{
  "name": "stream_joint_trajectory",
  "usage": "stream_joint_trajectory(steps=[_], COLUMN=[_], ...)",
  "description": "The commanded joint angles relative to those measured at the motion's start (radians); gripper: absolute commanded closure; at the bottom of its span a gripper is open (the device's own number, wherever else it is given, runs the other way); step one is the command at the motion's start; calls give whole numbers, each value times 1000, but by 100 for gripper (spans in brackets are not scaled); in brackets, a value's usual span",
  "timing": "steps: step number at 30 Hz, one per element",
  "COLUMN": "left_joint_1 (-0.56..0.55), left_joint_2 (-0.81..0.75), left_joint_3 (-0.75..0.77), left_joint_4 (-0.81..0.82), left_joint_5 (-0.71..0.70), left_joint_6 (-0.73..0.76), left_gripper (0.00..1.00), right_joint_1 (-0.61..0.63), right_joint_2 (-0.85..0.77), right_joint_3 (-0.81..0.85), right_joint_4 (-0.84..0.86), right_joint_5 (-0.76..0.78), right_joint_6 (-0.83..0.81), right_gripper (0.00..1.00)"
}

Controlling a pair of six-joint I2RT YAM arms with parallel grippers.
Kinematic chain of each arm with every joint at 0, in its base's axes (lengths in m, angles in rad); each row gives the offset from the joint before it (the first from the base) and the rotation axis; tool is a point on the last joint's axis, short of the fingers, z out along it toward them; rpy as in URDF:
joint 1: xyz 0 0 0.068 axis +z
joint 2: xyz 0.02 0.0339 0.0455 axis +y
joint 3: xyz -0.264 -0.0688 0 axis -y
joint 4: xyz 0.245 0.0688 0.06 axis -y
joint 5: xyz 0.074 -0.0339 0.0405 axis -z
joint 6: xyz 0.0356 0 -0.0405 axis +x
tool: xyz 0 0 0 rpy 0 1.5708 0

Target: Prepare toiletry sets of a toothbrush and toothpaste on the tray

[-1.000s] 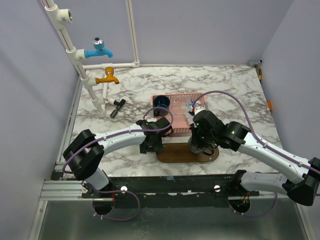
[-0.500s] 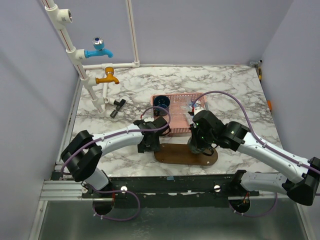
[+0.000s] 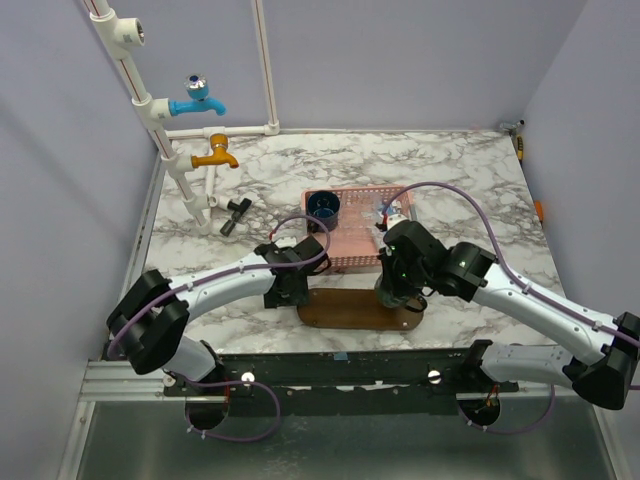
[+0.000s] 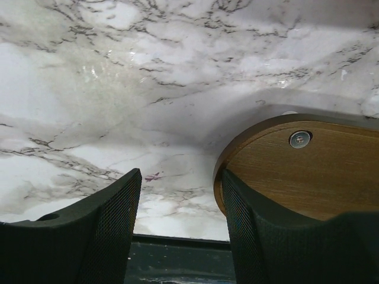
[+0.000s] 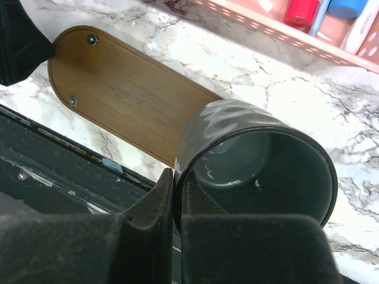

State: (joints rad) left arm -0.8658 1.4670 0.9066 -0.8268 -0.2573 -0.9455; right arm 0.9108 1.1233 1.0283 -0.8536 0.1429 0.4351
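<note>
Left gripper (image 4: 180, 174): I see it low at the tray's left end, jaws apart and gripping nothing. One finger stands over bare marble and the other over the tray's rounded edge.
Tray (image 4: 308, 171): the dark wooden oval lies flat on the marble table (image 3: 450, 170), close to the near edge, between my two grippers. Its top is bare apart from small screw heads.
Right gripper (image 5: 174, 177): clenched on the wall of a dark grey cup (image 5: 237, 127), at its rim.
Dark grey cup: it is upright, mouth up, at the tray's right end. I cannot tell whether its base touches the wood.
Pink basket (image 3: 355, 240): just beyond the tray, lying parallel to it.
Basket contents: a blue cup (image 3: 323, 206) in the far left corner. At the right end are a red cap (image 5: 302, 9) and light-blue and white pieces, too cropped to name.
Back left: a blue tap (image 3: 197, 100) above an orange tap (image 3: 217, 155), both on white pipes.
</note>
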Motion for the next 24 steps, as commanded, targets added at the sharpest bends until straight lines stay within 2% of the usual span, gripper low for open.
stream_joint_trajectory(steps=[1, 18, 24], left_joint_1=[8, 33, 33], left_joint_2=[-43, -167, -255], left_joint_3=[-40, -98, -82], left_joint_4=[-52, -58, -27], left_joint_5=[-48, -51, 13], left_joint_6=[-1, 11, 69], left_gripper=[43, 43, 36], right_joint_1=[8, 21, 59], right_joint_2=[13, 75, 100], right_joint_3=[-9, -15, -9], right_joint_4=[40, 49, 64], right_joint_5=[-7, -7, 17], right_joint_6=[7, 19, -1], right_gripper=[99, 100, 99])
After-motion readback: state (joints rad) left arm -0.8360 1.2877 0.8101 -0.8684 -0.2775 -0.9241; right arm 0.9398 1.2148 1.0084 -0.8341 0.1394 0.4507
